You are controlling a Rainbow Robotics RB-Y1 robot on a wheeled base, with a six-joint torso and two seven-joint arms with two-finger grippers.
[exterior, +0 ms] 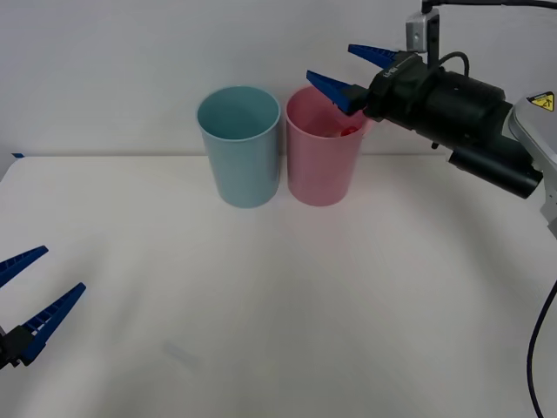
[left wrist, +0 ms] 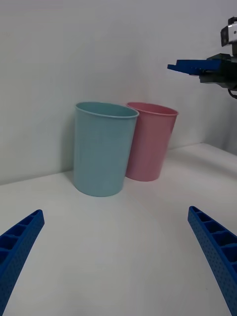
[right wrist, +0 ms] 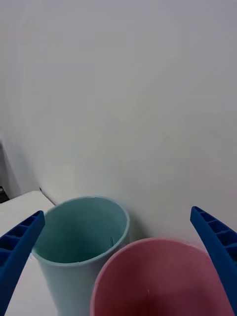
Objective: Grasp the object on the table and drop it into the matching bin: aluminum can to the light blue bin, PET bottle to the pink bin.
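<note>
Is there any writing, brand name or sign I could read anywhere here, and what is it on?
No words or numbers can be read.
Yellow triangular warning sign, on the robot's grey casing behind the right arm: a symbol, too small to make out.
Light blue bin, pink bin, white table and the grippers' blue fingers: plain, no print.
</note>
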